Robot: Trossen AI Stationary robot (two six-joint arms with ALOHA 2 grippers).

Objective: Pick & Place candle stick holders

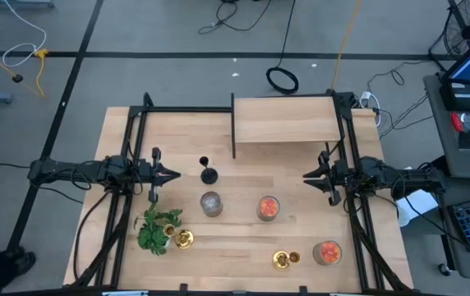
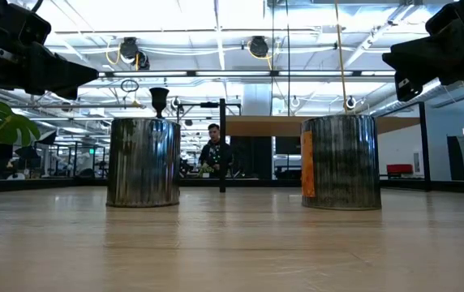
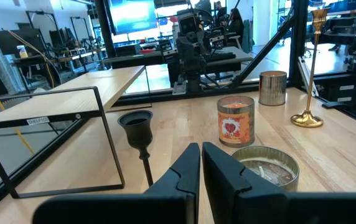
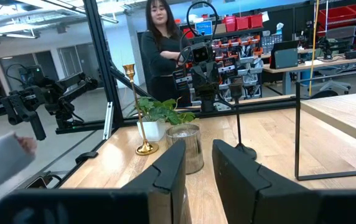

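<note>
Looking down on my rig, the black candle stick holder [image 1: 209, 172] is standing upright around the middle of the worktop [image 1: 243, 247], just off the front-left corner of the raised wooden shelf [image 1: 285, 120] that sits along the back edge. One gold candle stick holder [image 1: 184, 238] is down near the front-left corner, right beside the green plant [image 1: 157, 229], and the other gold holder [image 1: 283, 260] is close to the front edge toward the right, just beside a red candle jar [image 1: 327, 252]. Between them I've got a silver candle tin [image 1: 210, 204] just in front of the black holder, and a second red candle jar [image 1: 268, 207] next to that tin. My left gripper [image 1: 172, 173] hovers off the left side of the black holder, pointing at it but not touching; from the left wrist cam its fingers [image 3: 187, 171] are nearly pressed together with only a thin slit, holding nothing. My right gripper [image 1: 310, 175] sits over by the right edge, well apart from all three holders, fingers [image 4: 168, 171] parted a bit with nothing between them. There's a person [image 4: 159, 53] standing past the far side of the table in the right wrist cam.
</note>
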